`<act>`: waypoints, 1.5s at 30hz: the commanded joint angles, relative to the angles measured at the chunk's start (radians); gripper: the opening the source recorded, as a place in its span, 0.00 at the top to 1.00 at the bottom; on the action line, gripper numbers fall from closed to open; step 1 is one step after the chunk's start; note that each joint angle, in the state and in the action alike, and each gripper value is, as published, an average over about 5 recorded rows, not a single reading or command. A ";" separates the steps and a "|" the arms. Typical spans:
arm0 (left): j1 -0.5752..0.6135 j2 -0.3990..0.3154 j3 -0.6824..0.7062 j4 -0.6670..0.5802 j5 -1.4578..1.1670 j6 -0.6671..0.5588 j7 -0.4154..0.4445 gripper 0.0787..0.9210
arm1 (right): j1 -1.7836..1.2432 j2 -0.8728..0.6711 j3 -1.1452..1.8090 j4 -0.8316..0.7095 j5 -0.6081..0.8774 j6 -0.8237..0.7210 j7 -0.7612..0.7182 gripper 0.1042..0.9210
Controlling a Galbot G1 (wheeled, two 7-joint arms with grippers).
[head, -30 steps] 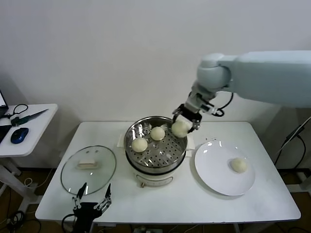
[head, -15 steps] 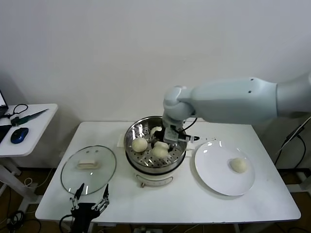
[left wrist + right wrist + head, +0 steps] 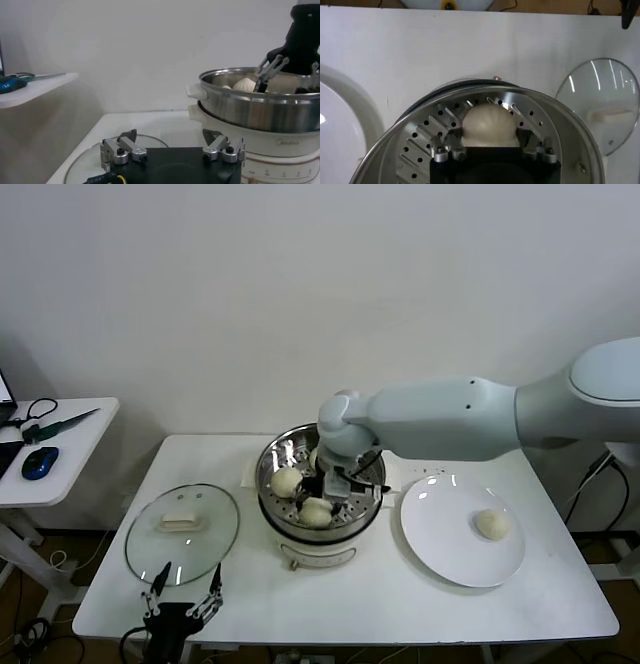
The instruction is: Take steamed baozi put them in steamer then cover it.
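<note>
The steamer (image 3: 322,550) stands at mid-table, its perforated tray (image 3: 418,136) in plain sight. My right gripper (image 3: 331,484) reaches down inside it, open, with its fingers on either side of a steamed baozi (image 3: 489,125) that rests on the tray (image 3: 316,511). A second baozi (image 3: 287,481) lies on the tray's left side. One more baozi (image 3: 491,524) sits on the white plate (image 3: 445,539). The cover (image 3: 182,534), a glass lid, lies flat on the table left of the steamer. My left gripper (image 3: 187,581) waits open at the table's front edge, just before the cover.
A white side table (image 3: 60,449) at the far left carries a blue mouse (image 3: 38,463) and scissors. The plate lies right of the steamer. The left wrist view shows the steamer wall (image 3: 250,107) close ahead and the cover (image 3: 95,155) just beyond the fingers.
My right gripper carried a baozi from above the steamer's far right rim down onto the tray's front part. Its jaws have opened round it. The left arm stayed put.
</note>
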State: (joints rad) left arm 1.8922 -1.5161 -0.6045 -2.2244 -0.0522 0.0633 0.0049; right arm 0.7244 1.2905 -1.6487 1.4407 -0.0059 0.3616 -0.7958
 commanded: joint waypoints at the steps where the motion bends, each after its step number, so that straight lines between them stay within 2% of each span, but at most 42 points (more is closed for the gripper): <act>1: 0.000 -0.001 -0.001 0.000 -0.001 0.000 0.000 0.12 | 0.051 -0.023 0.011 -0.019 0.057 0.017 -0.032 0.13; 7: 0.000 -0.001 0.001 0.000 0.002 -0.001 0.000 0.12 | 0.205 -0.191 -0.036 -0.050 0.222 -0.001 -0.116 0.12; 12: 0.002 -0.001 0.007 -0.001 0.012 -0.008 0.001 0.12 | 0.377 -0.405 -0.218 -0.067 0.555 -0.222 -0.189 0.12; 15: -0.001 0.001 0.009 0.000 0.010 -0.006 0.002 0.12 | 0.393 -0.547 -0.288 -0.060 0.611 -0.349 -0.203 0.12; 19: -0.010 0.002 0.009 0.000 0.003 -0.001 0.003 0.12 | 0.294 -0.718 -0.303 -0.062 0.575 -0.467 -0.180 0.12; 26: -0.008 0.005 0.005 -0.001 -0.002 -0.004 0.004 0.12 | -0.040 -0.844 -0.076 -0.164 0.413 -0.472 -0.159 0.12; 34: -0.003 0.001 0.004 0.000 0.001 -0.004 0.005 0.12 | -0.339 -0.804 0.204 -0.310 0.300 -0.439 -0.152 0.12; 45: 0.001 -0.020 0.004 0.006 0.012 -0.002 0.007 0.12 | -0.513 -0.667 0.331 -0.432 0.233 -0.441 -0.128 0.12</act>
State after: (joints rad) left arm 1.8943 -1.5358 -0.6013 -2.2170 -0.0411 0.0613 0.0120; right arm 0.4285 0.5826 -1.4757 1.1271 0.2854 -0.0584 -0.9360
